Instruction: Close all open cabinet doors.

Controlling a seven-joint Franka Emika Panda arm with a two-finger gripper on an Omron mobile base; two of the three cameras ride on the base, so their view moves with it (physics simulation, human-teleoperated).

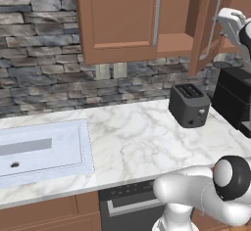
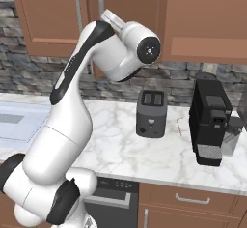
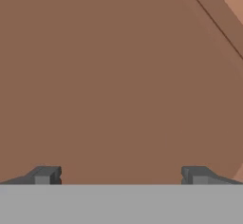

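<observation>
Left base view, read left to right. A pale rectangular sink basin (image 1: 44, 151) is set into the white veined marble counter (image 1: 142, 137) at 9 o'clock. At 12 o'clock a tall reddish-brown wooden wall-cabinet door with a long silver bar handle (image 1: 120, 17) is seen lying flat against its frame, judged closed. At 1 to 2 o'clock a second reddish-brown door (image 1: 208, 27) is swung out nearly edge-on, with the bare shelf visible behind it; this door is judged the one left to close. A dark grey two-slot toaster (image 1: 190, 105) stands at 3 o'clock, a black coffee machine (image 1: 234, 98) just beside it.

The two-finger gripper (image 3: 118, 174) is noted spread wide and holding nothing. In the hand view plain brown panel lies straight ahead, so the hand appears placed against the open door's face for a push rather than a grasp. Contact cannot be confirmed.
</observation>
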